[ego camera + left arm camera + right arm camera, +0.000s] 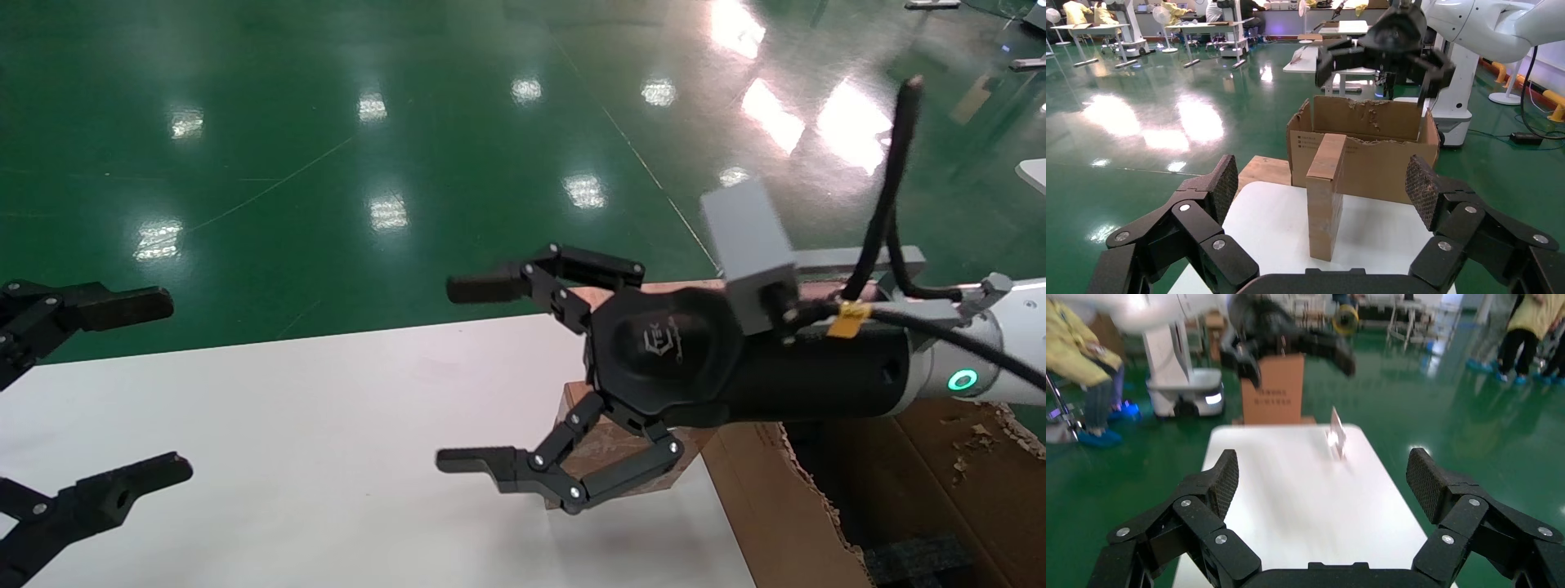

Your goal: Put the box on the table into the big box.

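The box [1326,196] stands on end on the table [1272,226], near the big box [1370,153]. Right gripper [482,376] spread wide above it, empty; left gripper [122,392] open too. Likely light, stiff — the taped top looks slick, so pinch the cardboard sides.

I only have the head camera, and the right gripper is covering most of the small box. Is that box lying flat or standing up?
Observer: The left wrist view shows the box standing upright on one end on the table.
Operator: Is the right gripper touching it?
Observer: No. The right gripper hangs open above the box, clear of its top.
Operator: I see the left gripper open at the table's left end. What's behind the box?
Observer: The big box, past the table's far end, with small print on the wall facing the table.
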Robot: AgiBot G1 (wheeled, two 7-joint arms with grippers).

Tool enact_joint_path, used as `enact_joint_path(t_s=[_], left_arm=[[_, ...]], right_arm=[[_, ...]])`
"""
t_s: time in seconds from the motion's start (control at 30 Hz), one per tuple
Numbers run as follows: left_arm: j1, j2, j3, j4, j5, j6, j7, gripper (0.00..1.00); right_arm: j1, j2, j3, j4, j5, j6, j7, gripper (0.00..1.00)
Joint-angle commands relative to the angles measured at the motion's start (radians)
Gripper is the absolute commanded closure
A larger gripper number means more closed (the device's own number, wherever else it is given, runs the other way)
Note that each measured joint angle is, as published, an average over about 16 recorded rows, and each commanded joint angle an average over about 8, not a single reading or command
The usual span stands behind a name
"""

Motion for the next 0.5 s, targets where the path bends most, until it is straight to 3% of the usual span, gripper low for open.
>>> enact_joint_path(t_s=[0.03,0.07,0.27,0.5], left_arm=[[0.0,0.0,0.0,0.0,0.0,0.0,0.0,0.94],[0.0,0.0,0.0,0.0,0.0,0.0,0.0,1.0],[0.0,0.0,0.0,0.0,0.0,0.0,0.0,1.0],[0.0,0.0,0.0,0.0,0.0,0.0,0.0,1.0]], right_arm=[[0.006,0.008,-0.002,-0.003,-0.014,-0.007,-0.001,0.0],[0.018,0.011,-0.008,-0.012,-0.026,-0.017,-0.006,0.0],[0.095,0.026,-0.08,-0.085,-0.09,-0.064,-0.049,0.0],[0.184,0.056,-0.195,-0.198,-0.145,-0.065,-0.122,0.0]])
